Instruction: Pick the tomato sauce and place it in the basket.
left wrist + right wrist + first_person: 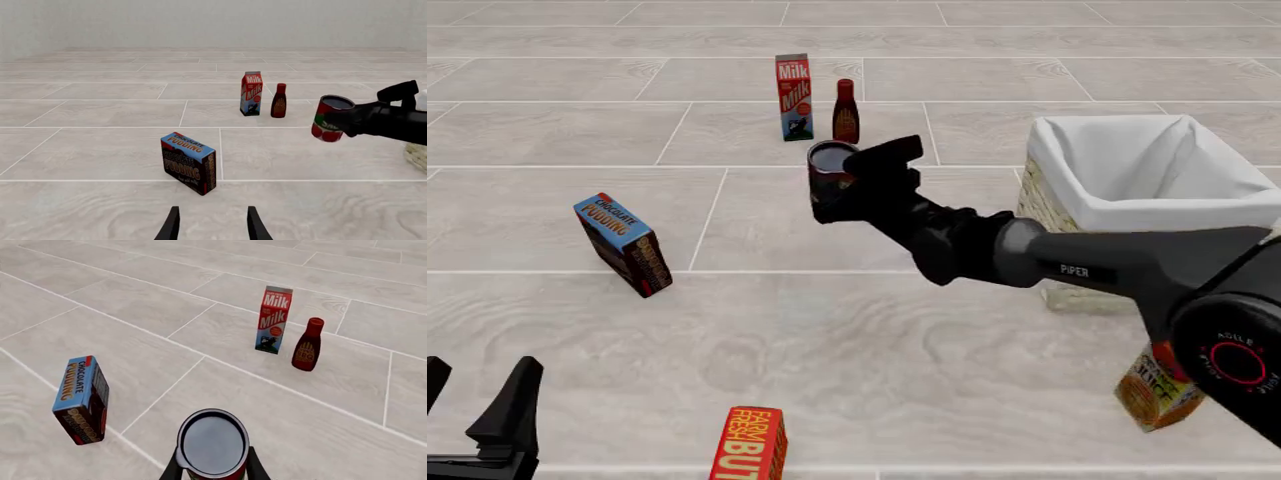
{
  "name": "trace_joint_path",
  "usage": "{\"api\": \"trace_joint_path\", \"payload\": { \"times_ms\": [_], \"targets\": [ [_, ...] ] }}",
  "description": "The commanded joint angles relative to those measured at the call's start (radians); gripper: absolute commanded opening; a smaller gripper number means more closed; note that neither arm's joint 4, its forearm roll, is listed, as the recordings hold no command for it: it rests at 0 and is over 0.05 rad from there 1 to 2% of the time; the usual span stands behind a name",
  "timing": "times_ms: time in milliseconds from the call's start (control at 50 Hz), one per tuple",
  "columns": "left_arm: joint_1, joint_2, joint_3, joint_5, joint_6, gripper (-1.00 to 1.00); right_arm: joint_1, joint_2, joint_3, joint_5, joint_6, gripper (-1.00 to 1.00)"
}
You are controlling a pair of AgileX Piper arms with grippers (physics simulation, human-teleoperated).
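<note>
The right tool (pixel 843 185) is clamped on the tomato sauce (pixel 829 178), one finger on each side of the can body. The can is upright and lifted clear of the counter (pixel 827 340), with its dark metallic top facing up — in the right wrist view the top (pixel 213 442) sits directly between the two fingers (pixel 172 471). In the left wrist view the can (pixel 329 119) shows its red label and green band, held at the end of the black arm.

The basket (pixel 1054 200) stands to the right of the held can, apart from it; its white cloth lining is folded over the rim. The can is not over the basket opening.

The left tool (pixel 210 225) is low at the near left of the counter, its fingers apart and holding nothing.

Other items on the counter:
- milk carton (pixel 793 96) and dark red bottle (pixel 845 112), upright, just beside each other beyond the can
- chocolate pudding box (pixel 623 243), tilted, to the left
- butter box (pixel 750 445) at the near edge
- juice carton (pixel 1158 392) — partly hidden by the right arm
</note>
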Motion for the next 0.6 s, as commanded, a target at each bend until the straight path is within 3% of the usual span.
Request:
{"api": "trace_joint_path", "payload": {
  "times_ms": [20,600],
  "targets": [
    [0.000,0.000,0.000,0.000,0.000,1.00,-0.013,-0.120,0.091,-0.026,0.011,-1.00],
    [0.000,0.000,0.000,0.000,0.000,1.00,-0.057,-0.185,0.161,-0.042,0.017,-1.00]
  ]
}}
